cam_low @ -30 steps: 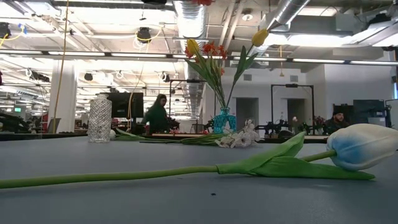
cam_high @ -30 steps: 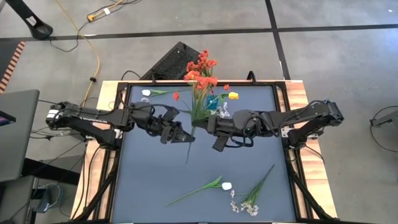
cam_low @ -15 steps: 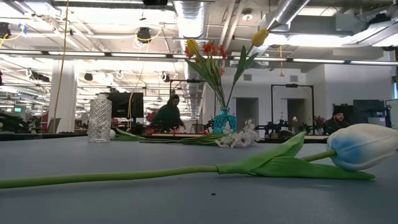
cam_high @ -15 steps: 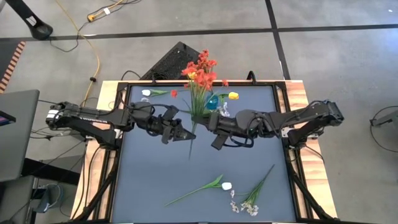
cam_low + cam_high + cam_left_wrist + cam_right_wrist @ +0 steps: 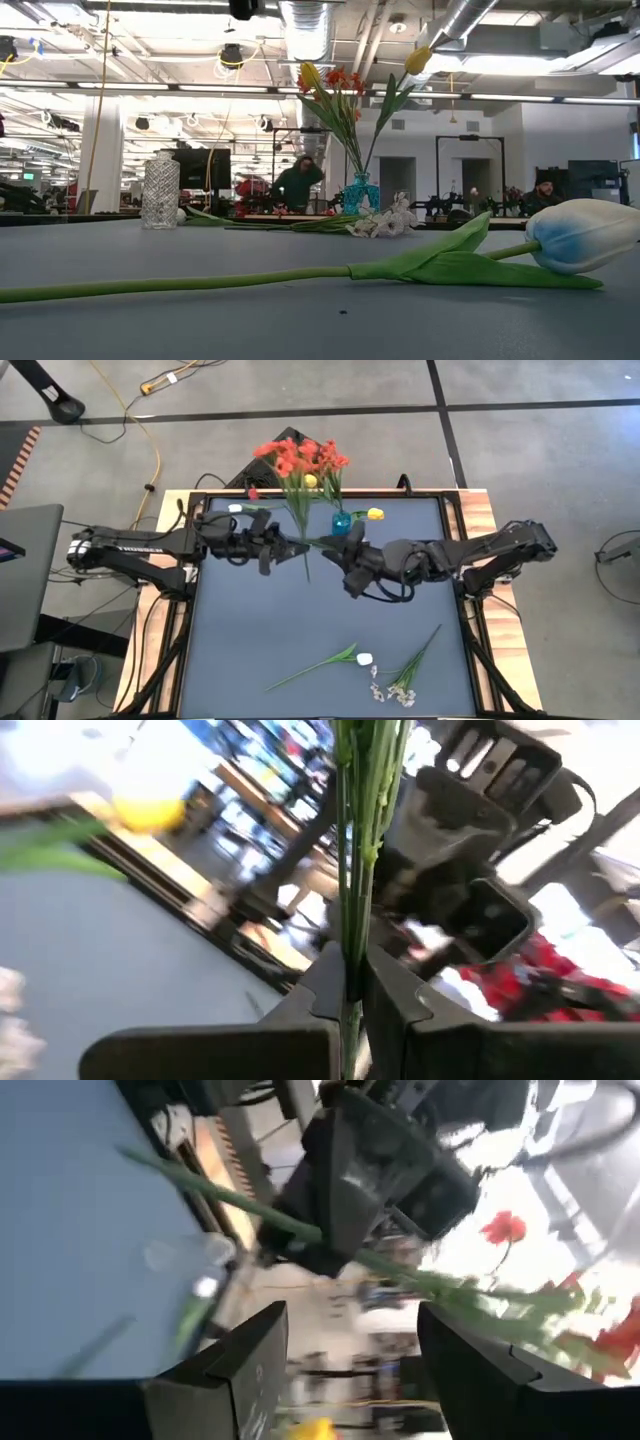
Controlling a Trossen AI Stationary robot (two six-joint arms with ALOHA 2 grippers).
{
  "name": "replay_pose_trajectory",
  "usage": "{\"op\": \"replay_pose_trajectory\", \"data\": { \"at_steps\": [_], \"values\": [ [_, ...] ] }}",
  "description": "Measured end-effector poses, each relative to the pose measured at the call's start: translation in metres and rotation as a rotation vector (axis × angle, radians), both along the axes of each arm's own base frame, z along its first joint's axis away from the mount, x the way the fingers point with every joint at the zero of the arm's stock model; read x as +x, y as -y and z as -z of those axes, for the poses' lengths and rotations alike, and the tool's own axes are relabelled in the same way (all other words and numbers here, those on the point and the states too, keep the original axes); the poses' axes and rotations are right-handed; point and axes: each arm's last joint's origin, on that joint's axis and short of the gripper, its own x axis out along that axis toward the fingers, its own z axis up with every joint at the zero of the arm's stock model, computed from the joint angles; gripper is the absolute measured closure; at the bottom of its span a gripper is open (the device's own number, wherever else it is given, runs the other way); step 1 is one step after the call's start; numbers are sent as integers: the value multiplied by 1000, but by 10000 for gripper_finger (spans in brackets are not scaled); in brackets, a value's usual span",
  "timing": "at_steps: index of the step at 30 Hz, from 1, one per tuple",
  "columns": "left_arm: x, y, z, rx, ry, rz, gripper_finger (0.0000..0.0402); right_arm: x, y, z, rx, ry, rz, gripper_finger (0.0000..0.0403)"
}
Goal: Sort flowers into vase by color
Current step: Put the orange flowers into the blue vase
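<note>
My left gripper (image 5: 296,548) is shut on a bunch of red flowers (image 5: 300,457) above the table's far middle; its wrist view (image 5: 350,995) shows the green stems between the fingers. My right gripper (image 5: 350,552) is open and empty just right of the bunch; its fingers (image 5: 255,1350) stand apart beside a stem without touching it. A blue vase (image 5: 342,522) holds a yellow bud (image 5: 375,514) and, in the low view (image 5: 361,192), red and yellow flowers. A white tulip (image 5: 363,658) and whitish sprigs (image 5: 404,685) lie near the front edge. A white bud (image 5: 235,508) lies at the far left. My left gripper pinches the bunch's green stems (image 5: 350,955) between its two fingers, low on the stems. The fingers come level from the table's left and lie across the stems. The bunch is lifted clear and tilted, with the blossoms over the far edge and the stem ends (image 5: 305,572) past the fingers.
A clear glass vase (image 5: 160,190) stands at the far left in the low view. The white tulip's long stem (image 5: 180,284) lies across the near table. There is bare table (image 5: 260,620) between the arms and the front flowers. A person (image 5: 298,185) moves in the room behind.
My left gripper has gone toward the table's far edge with the red bunch. The bunch has swung so that its blossoms now lie farther back and left, past the far edge, and its stem ends have come up toward the far side.
</note>
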Motion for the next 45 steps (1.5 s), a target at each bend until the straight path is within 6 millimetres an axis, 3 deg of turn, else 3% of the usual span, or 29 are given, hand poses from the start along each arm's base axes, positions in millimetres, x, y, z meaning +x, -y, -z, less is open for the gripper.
{"op": "replay_pose_trajectory", "data": {
  "at_steps": [4, 8, 12, 16, 23, 36, 40, 45],
  "values": [
    [-13, -2, -9, 86, 15, -94, 401, -17, 6, -13, 254, 87, -34, 153],
    [-18, 0, -16, 164, 65, -115, 401, -27, 22, -27, 715, 232, -127, 153],
    [-13, 5, -16, 229, 88, -105, 401, -20, 41, -25, 1132, 248, -190, 153],
    [-4, 10, -9, 286, 55, -85, 401, -2, 52, -18, 1354, 243, -249, 153],
    [7, 13, 2, 307, 7, -67, 401, 17, 58, -11, 1467, 264, -308, 154],
    [6, 18, 4, 385, -19, -65, 401, 17, 77, -9, 1526, 327, -211, 154],
    [6, 17, 4, 401, -20, -75, 401, 18, 77, -6, 1537, 305, -191, 154],
    [6, 16, 4, 402, -26, -78, 401, 35, 71, 8, 1541, 283, -199, 154]
  ]
}}
